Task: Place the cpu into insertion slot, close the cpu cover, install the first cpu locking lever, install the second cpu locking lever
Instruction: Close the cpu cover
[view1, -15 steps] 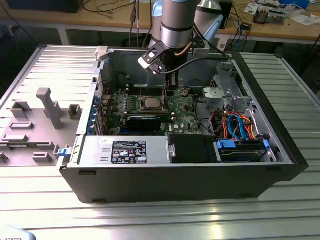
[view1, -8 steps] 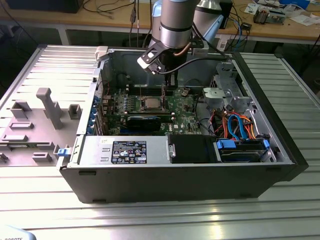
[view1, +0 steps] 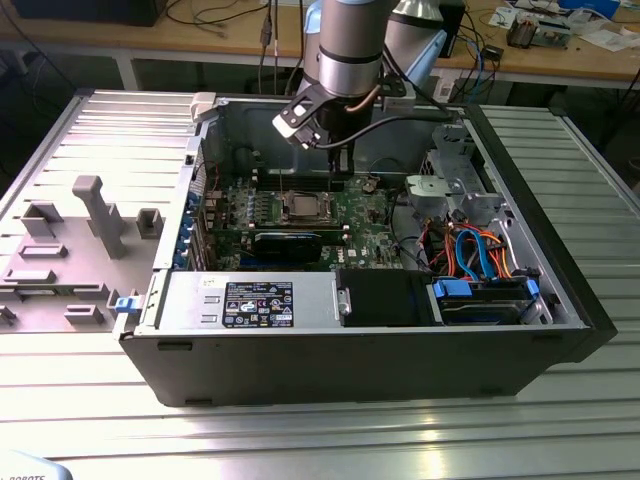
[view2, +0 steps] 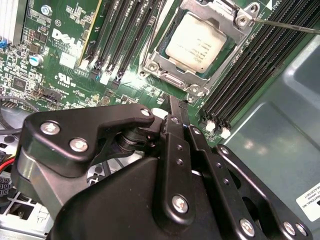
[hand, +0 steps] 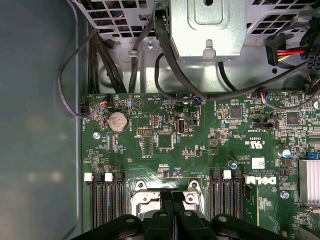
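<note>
The gripper (view1: 337, 172) hangs inside the open case (view1: 560, 330), its two black fingers pressed together with nothing between them, as both wrist views show (view2: 176, 107) (hand: 172, 196). In the exterior view its tip hovers just above the board (view1: 365, 215), near the cpu (view1: 300, 207) and at about 1 o'clock from it, not touching. The cpu sits in the slot (view2: 197, 87), its dull silver top showing through the window of the cover (view2: 160, 61), which lies flat around it in the second wrist view. There the chip (view2: 195, 42) is close beyond the fingertips, and a thin lever (view2: 285, 24) runs from the cover's corner out across the black memory slots (view2: 250, 65). In the first wrist view the fingers reach between two banks of memory slots, over the slot's silver frame, and a coin cell (hand: 118, 121) sits farther off on the board. In the exterior view a long black card (view1: 285, 245) lies at 6 o'clock from the cpu, blue and orange cables (view1: 480, 250) bunch at 3 o'clock, a labelled metal box (view1: 250, 300) fills the case's 7 o'clock corner, and a grey tray (view1: 80, 240) rests outside at 9 o'clock.
</note>
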